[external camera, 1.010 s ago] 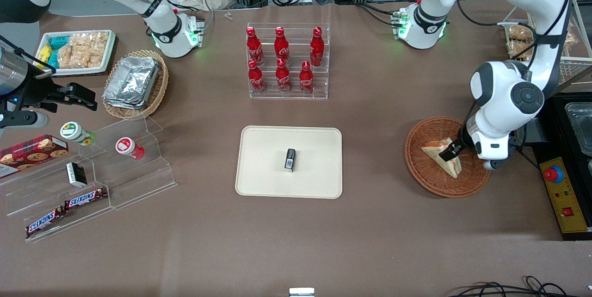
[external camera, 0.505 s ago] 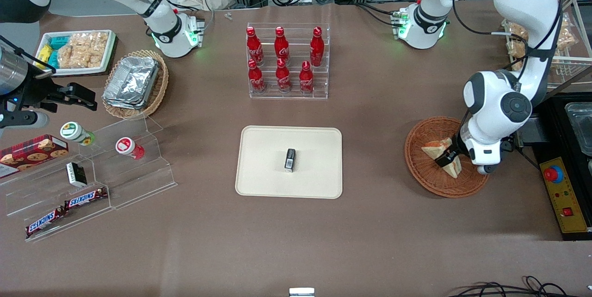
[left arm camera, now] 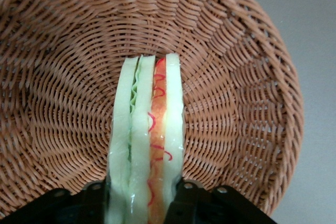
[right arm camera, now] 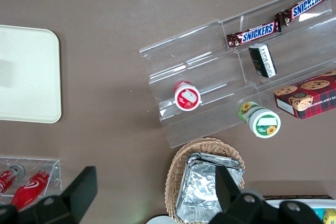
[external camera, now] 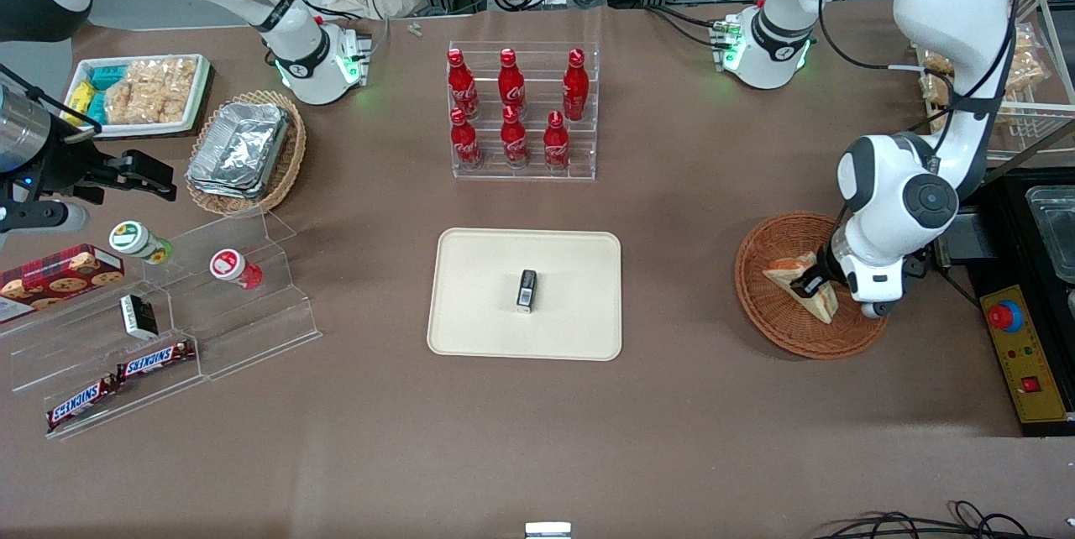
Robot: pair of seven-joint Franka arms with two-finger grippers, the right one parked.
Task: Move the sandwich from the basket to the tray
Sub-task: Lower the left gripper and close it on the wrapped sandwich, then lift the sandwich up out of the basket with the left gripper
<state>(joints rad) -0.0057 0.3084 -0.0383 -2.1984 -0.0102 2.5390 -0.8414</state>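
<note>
One sandwich [external camera: 798, 285], one round reddish-brown basket [external camera: 768, 312], right of frame in the front view. Sandwich stands on edge in the basket; wrist view shows its layers [left arm camera: 148, 140]: pale bread, green, red-orange filling. Claw [external camera: 813, 280] is down in the basket, its two fingers [left arm camera: 189, 203] pressed against the sandwich's flat sides, pinching it.

One cream tray [external camera: 479, 270] at centre frame, well apart from the basket; one small dark packet [external camera: 527, 289] lies on it.

Six red bottles [external camera: 513, 107] in a clear rack above the tray. Upper left: one tan oval basket with foil containers [external camera: 241, 149], one white snack tray [external camera: 138, 92]. Lower left: clear stepped stand with two Snickers bars [external camera: 117, 379], two lidded cups [external camera: 235, 267].

Counter [external camera: 537, 438] is brown, matte. Cables and metal framing along the top edge.
</note>
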